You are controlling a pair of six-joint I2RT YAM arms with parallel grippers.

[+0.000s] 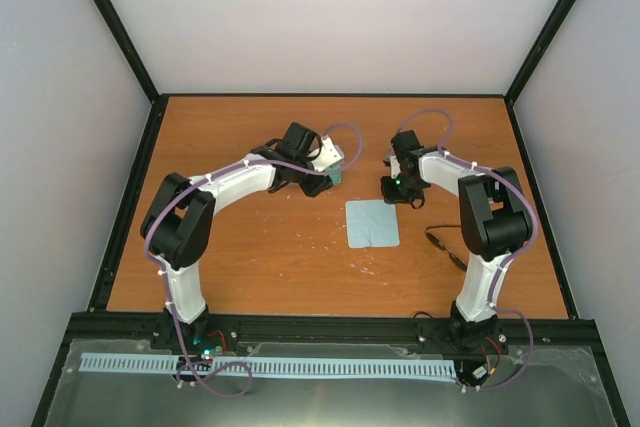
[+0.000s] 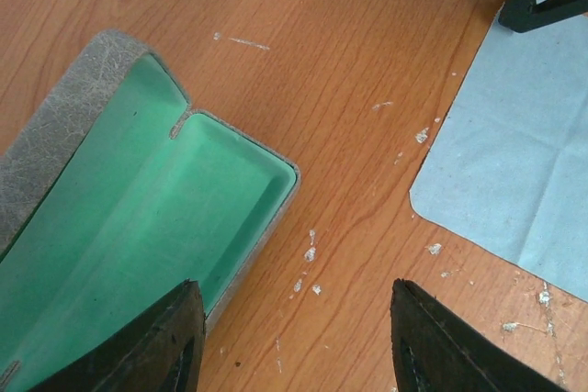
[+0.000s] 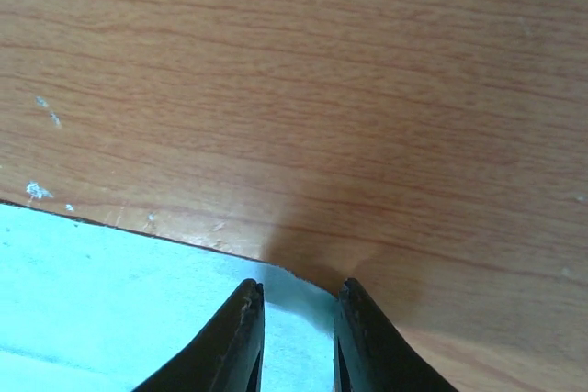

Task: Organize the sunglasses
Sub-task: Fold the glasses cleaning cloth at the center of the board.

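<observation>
Sunglasses (image 1: pixel 447 247) — well apart from open case (image 2: pixel 57 126)

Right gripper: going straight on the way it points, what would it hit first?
The cloth: its corner lies between the fingers of the right gripper, which point down at the table. It looks very close, though whether the fingers touch it can't be told.

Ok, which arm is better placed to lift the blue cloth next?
Right. The right end effector sits at a corner of the cloth, with that corner between its fingers. The left end effector hangs open at the edge of the open case, off the cloth.
</observation>
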